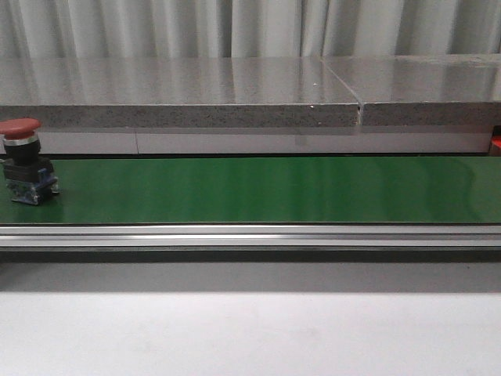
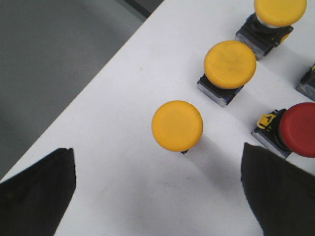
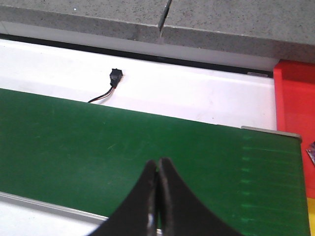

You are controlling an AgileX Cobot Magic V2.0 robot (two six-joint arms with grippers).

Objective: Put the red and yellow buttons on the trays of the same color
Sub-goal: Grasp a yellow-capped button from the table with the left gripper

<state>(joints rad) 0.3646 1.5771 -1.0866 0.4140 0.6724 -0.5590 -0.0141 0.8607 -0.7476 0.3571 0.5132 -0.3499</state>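
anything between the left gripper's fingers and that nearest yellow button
No. In the left wrist view the left gripper is open, and only bare white surface lies between its fingers and the nearest yellow button.

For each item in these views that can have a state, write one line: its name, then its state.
Red button: upright at the green belt's left end, not held.
Yellow buttons: three upright on the white surface, untouched.
Left hand: open, holding nothing.
Right hand: shut, holding nothing, over the belt.
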